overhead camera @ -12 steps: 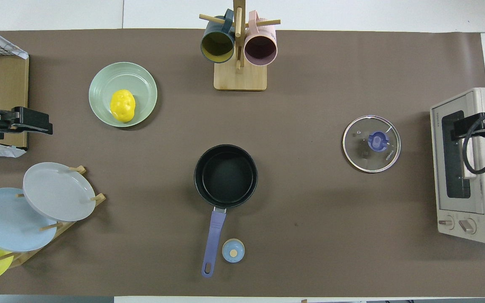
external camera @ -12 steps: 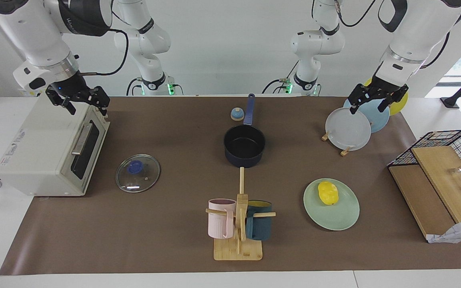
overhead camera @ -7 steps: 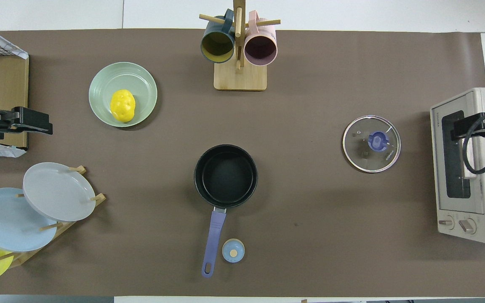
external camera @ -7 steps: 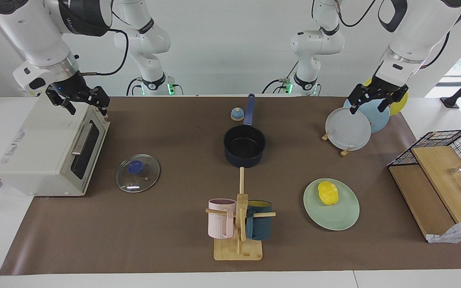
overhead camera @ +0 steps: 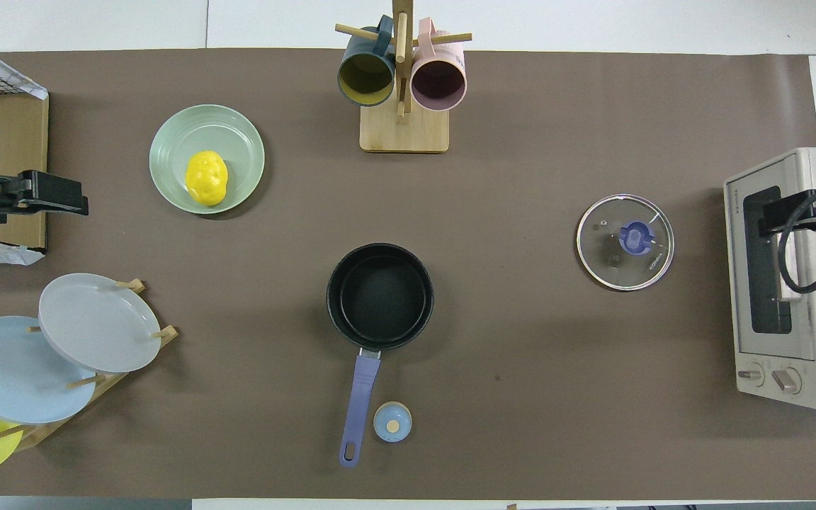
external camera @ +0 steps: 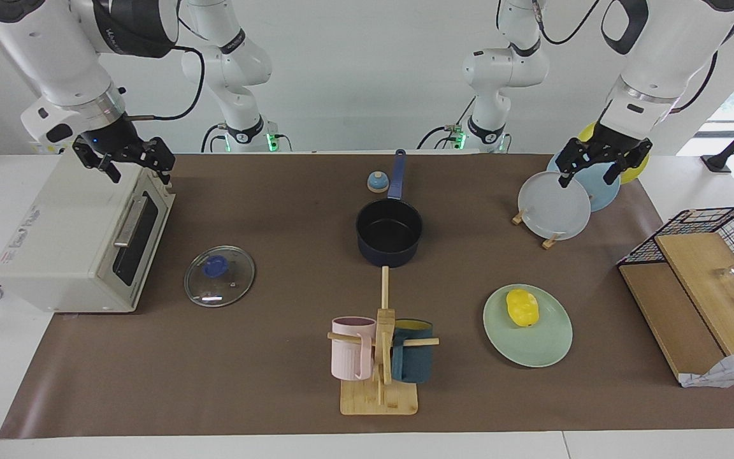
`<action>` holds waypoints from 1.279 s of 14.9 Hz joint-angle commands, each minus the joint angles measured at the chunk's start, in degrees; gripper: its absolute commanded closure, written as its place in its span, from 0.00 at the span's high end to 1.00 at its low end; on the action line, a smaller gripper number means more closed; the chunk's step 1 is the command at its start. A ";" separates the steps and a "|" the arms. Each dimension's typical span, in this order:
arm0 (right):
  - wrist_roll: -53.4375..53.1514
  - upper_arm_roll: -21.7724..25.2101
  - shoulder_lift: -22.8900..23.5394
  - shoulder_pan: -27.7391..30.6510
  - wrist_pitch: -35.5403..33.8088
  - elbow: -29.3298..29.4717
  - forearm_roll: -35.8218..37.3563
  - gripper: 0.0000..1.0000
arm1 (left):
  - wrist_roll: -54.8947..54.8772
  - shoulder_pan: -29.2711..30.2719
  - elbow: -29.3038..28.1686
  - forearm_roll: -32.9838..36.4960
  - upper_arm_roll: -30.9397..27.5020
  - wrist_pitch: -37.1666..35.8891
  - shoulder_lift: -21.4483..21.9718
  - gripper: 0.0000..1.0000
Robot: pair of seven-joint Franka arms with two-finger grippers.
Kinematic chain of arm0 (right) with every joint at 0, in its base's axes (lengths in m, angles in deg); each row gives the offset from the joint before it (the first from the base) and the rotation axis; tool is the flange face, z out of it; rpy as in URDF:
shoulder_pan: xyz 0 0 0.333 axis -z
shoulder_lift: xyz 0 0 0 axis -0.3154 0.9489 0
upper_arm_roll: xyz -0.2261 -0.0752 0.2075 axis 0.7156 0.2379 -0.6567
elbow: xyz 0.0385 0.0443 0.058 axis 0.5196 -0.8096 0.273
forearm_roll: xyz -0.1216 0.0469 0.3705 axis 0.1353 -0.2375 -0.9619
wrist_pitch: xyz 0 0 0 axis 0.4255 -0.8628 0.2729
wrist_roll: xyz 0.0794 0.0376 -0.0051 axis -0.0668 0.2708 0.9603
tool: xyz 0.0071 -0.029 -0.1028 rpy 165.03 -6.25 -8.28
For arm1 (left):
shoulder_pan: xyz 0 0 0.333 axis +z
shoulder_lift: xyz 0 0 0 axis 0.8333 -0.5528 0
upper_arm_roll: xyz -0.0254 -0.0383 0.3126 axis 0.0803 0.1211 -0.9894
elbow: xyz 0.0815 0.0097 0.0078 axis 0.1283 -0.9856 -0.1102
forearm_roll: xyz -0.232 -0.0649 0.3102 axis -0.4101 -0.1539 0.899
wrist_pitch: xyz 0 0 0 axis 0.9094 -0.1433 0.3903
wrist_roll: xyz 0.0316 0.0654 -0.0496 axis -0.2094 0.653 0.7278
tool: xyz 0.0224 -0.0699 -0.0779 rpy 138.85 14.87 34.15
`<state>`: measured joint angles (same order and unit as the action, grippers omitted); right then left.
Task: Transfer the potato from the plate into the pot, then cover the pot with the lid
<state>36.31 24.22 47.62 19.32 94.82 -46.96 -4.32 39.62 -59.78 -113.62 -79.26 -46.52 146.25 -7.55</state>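
Note:
The yellow potato (external camera: 522, 307) lies on the mint-green plate (external camera: 536, 347), toward the left arm's end and farther from the robots than the pot; both also show in the overhead view, potato (overhead camera: 206, 177) on plate (overhead camera: 238, 134). The navy pot (external camera: 389, 231) stands empty mid-table, its handle (external camera: 397, 173) pointing toward the robots. The glass lid (external camera: 227, 284) lies flat in front of the toaster oven. My left gripper (external camera: 588, 176) is open and empty, up over the plate rack. My right gripper (external camera: 140, 178) is open and empty over the oven's top edge.
A toaster oven (external camera: 80, 236) stands at the right arm's end. A mug tree (external camera: 380, 357) with two mugs is farther out than the pot. A rack of upright plates (external camera: 555, 204), a small bell (external camera: 377, 182) and a wire basket with boards (external camera: 705, 268) are also here.
My left gripper has shifted slightly over the plate rack. The right arm and all objects have not moved.

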 commanded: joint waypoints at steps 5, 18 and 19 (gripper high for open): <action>7.34 -0.45 -0.69 0.39 1.82 -1.41 -0.92 1.00 | -0.40 0.35 16.05 -1.40 0.71 7.05 -27.51 1.00; 7.97 -0.63 6.52 -5.41 35.11 -23.54 -3.11 1.00 | -1.55 -2.11 10.96 1.94 0.88 20.61 -35.18 1.00; 7.97 -0.63 6.51 -6.28 37.23 -25.04 -3.11 1.00 | -1.55 -2.37 9.83 1.94 0.88 21.49 -34.91 1.00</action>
<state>42.53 23.67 56.40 13.72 128.11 -67.37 -5.86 38.50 -61.46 -101.06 -78.50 -45.29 165.12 -43.20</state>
